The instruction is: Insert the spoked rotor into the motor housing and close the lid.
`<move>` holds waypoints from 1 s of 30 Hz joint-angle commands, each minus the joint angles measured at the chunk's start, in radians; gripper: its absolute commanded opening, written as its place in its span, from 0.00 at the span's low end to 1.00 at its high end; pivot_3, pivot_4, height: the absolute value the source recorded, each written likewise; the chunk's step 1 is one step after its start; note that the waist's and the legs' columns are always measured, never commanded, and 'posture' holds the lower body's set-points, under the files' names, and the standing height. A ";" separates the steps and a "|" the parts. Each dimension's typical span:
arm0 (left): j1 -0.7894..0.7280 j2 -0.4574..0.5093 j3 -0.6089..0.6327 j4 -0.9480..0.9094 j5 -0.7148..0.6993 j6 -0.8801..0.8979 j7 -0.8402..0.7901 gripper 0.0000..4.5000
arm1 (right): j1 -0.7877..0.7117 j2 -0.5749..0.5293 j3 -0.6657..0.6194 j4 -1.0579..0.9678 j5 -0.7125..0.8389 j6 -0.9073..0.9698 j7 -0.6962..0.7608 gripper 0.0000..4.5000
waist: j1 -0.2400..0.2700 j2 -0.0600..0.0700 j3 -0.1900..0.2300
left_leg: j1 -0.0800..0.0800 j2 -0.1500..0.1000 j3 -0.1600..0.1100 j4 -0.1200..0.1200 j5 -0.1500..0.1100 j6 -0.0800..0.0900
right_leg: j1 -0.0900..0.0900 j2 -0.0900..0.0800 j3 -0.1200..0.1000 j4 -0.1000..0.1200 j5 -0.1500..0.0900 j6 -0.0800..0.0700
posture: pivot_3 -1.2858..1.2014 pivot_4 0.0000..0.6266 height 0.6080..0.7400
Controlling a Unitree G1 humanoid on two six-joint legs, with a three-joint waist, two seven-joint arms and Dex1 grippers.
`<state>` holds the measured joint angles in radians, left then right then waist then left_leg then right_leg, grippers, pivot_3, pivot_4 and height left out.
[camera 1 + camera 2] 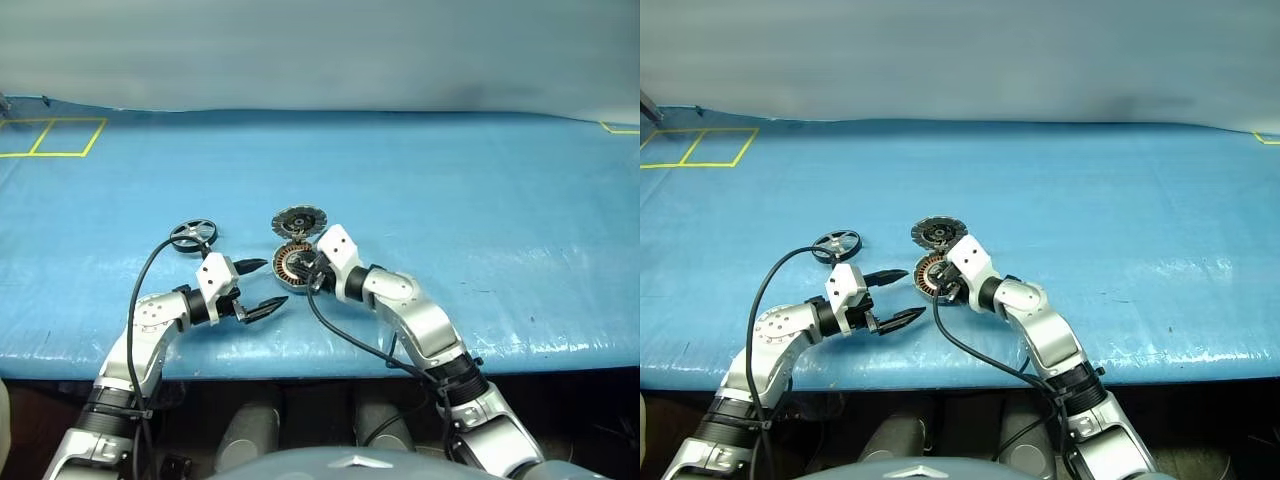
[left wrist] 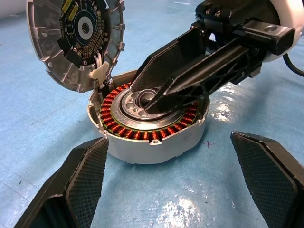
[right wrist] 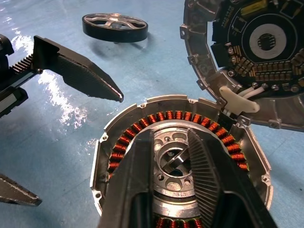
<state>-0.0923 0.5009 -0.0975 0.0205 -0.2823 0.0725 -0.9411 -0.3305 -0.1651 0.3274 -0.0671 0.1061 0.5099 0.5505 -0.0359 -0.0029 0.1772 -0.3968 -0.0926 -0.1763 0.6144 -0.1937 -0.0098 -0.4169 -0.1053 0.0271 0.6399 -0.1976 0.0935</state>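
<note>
Housing [image 2: 152,137] sits on the blue desk [image 1: 480,200] with its lid [image 2: 76,40] swung up and back on the hinge. I see my right end effector [image 3: 178,156] over the housing, fingers nearly together, tips at the central hole, grasping nothing. Left end effector [image 1: 258,288] gapes wide, just beside the housing. Rotor [image 1: 193,236] lies apart, beyond it.

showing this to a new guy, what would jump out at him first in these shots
The motor housing near the middle of the blue table, copper windings showing, its hinged lid swung open on the far side. The right gripper has its nearly closed tips down in the housing's central hole, while the left gripper waits beside it, jaws wide. The spoked rotor lies apart, beyond the left gripper.
</note>
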 commanded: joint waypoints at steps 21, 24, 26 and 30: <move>0.007 -0.008 0.000 -0.009 0.010 -0.028 -0.002 1.00 | -0.012 -0.008 0.004 -0.027 -0.031 -0.003 -0.020 0.00 | 0.000 0.000 0.000 | 0.000 0.000 0.000 0.000 0.000 0.000 | 0.000 0.000 0.000 0.000 0.000 0.000 | 0.52 0.24 1.00; 0.009 -0.009 -0.002 -0.010 0.010 -0.028 -0.001 1.00 | -0.009 -0.015 0.020 -0.025 -0.047 -0.001 -0.023 0.00 | 0.000 0.000 0.000 | 0.000 0.000 0.000 0.000 0.000 0.000 | 0.000 0.000 0.000 0.000 0.000 0.000 | 0.52 0.24 1.00; 0.009 -0.009 -0.003 -0.011 0.010 -0.028 -0.001 1.00 | -0.004 -0.018 0.038 -0.015 -0.062 0.002 -0.025 0.00 | 0.000 0.000 0.000 | 0.000 0.000 0.000 0.000 0.000 0.000 | 0.000 0.000 0.000 0.000 0.000 0.000 | 0.52 0.24 1.00; 0.010 -0.009 -0.004 -0.012 0.010 -0.027 0.002 1.00 | 0.008 -0.020 0.066 -0.003 -0.079 0.008 -0.022 0.00 | -0.001 0.000 0.000 | 0.001 0.000 0.000 0.000 0.000 0.000 | 0.001 0.001 0.000 0.000 -0.001 -0.001 | 0.52 0.24 1.00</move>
<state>-0.0842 0.4931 -0.1054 0.0265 -0.2757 0.0596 -0.9395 -0.3314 -0.1870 0.3685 -0.0668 0.0414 0.5069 0.5252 -0.0366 -0.0031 0.1770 -0.3957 -0.0916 -0.1762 0.6145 -0.1938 -0.0101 -0.4162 -0.1044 0.0271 0.6401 -0.1983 0.0924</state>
